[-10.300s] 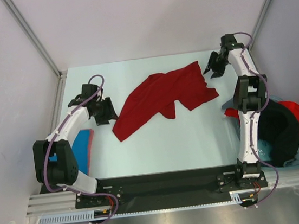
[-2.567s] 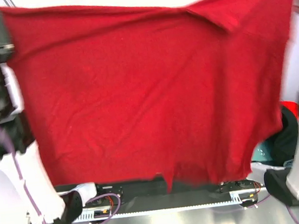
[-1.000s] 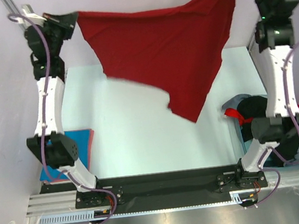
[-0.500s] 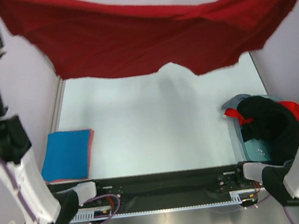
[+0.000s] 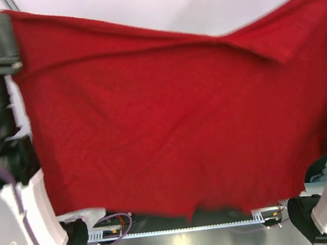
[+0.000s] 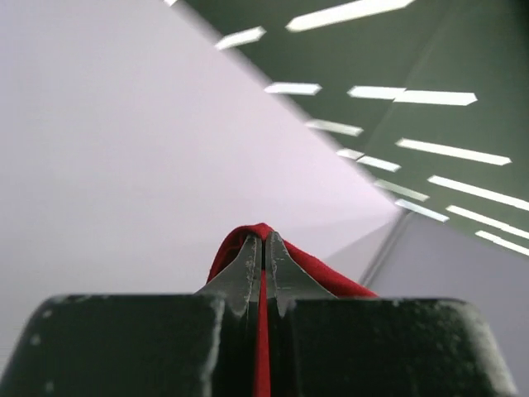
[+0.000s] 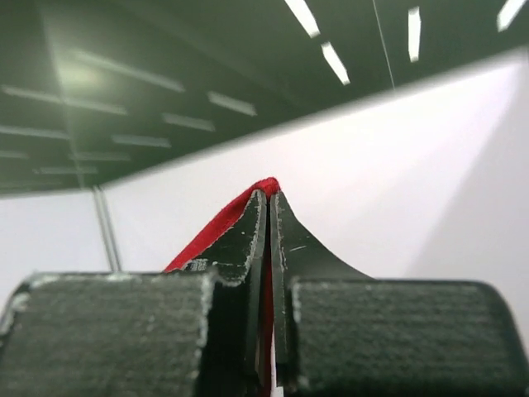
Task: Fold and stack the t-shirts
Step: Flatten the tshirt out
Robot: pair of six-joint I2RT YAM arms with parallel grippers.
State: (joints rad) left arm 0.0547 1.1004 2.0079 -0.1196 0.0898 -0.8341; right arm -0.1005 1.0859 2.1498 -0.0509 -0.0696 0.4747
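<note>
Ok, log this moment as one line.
phase: shirt spread in air | left gripper: shut on dark red t-shirt | right gripper: shut on its other corner

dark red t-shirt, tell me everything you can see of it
The dark red t-shirt is plain soft cloth, held up in the air and spread wide, filling most of the top view. Its upper edge sags in the middle; the lower edge hangs loose and uneven. The left gripper and right gripper are each shut on an upper corner.
</note>
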